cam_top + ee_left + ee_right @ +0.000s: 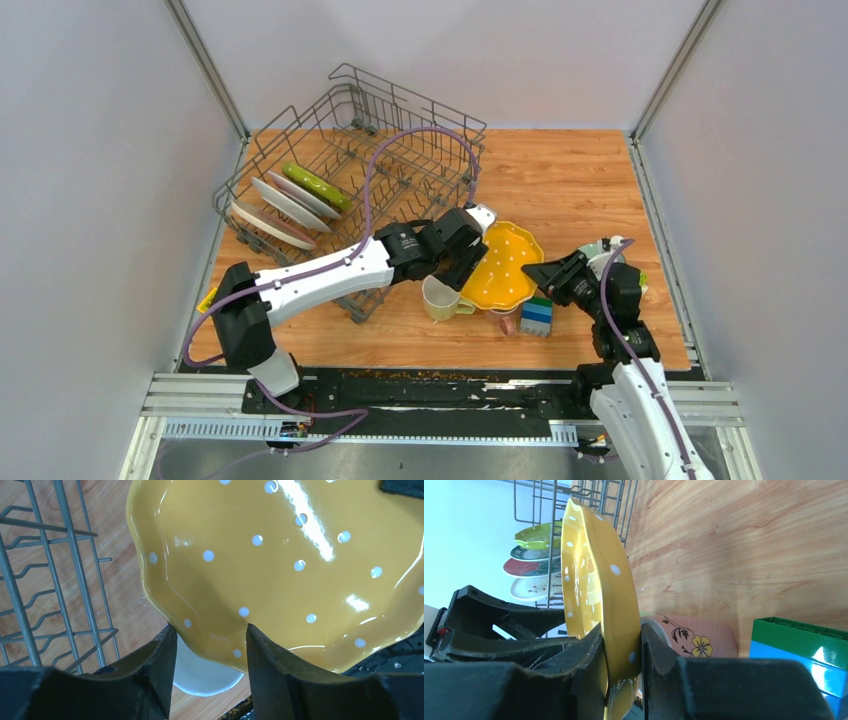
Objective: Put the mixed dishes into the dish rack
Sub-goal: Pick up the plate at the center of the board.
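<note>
One wooden table [580, 180] fills mid-frame in the top view.
(a) Dish rack [395, 105], upper left, set at an angle. Four plates [290, 205] stand on edge betw. its tines at the lower-left end: one green, one white w/ floral print, two w/ darker faces. Most of the rack is unfilled.
(b) Yellow plate [505, 265], scalloped w/ white dots, at frame centre just right of the rack, held face up. It is clear of the table. Right gripper [621, 630], entering from lower right, is clamped on its rim, one finger on each face. Left gripper [210, 630] meets the opposite rim w/ jaws parted; the rim dips betw. the fingers and no squeeze is visible.
(c) Pale yellow mug [437, 298], just below the plate. Pink floral mug [694, 637] beside it, standing upright.
(d) Toy blocks [536, 316], green over blue, lower right; not dishes.
(e) Pale round item [598, 248] behind the right arm, poss. a bowl, too hidden to tell.
Progress, est.: approx. a third to half done. The yellow plate is mid-handling; both mugs and any bowls are left to rack.
</note>
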`<state>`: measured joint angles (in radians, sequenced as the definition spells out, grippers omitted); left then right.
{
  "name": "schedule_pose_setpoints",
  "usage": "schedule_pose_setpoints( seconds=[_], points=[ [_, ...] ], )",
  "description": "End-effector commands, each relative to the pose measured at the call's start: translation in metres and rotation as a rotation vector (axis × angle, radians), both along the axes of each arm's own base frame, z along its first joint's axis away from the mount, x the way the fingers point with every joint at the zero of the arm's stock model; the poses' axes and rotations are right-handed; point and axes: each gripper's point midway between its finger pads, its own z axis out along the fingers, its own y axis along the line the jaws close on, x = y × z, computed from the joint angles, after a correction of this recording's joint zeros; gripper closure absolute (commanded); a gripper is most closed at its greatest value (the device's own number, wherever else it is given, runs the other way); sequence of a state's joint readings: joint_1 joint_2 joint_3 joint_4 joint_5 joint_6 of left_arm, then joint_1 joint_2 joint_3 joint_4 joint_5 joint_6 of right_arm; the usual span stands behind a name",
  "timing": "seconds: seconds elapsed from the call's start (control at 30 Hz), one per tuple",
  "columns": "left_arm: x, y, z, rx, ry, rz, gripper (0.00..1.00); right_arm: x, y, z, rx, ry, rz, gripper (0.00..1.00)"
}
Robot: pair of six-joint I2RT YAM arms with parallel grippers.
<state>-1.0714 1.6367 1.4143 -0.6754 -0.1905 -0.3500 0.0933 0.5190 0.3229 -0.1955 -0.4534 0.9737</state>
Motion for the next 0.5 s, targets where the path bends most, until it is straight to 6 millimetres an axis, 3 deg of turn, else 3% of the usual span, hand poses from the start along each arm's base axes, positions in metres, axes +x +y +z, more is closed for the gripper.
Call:
schedule_pose_setpoints(
  seconds=[0.0, 0.23, 0.47],
  points=[
    [-0.051, -0.073, 0.064, -0.339, 0.026, -0.237, 0.41, -0.015, 0.025, 0.127, 0.189, -0.36, 0.139, 1.0],
    [-0.042, -0.062, 0.084, -0.411, -0.015, -0.189, 0.19, -0.021, 0.023, 0.136, 0.221, -0.382, 0.123, 1.0],
    [-0.027, -0.046, 0.104, -0.508, -0.025, -0.123, 0.15, -0.028, 0.023, 0.146, 0.246, -0.407, 0.132, 1.0]
  ],
)
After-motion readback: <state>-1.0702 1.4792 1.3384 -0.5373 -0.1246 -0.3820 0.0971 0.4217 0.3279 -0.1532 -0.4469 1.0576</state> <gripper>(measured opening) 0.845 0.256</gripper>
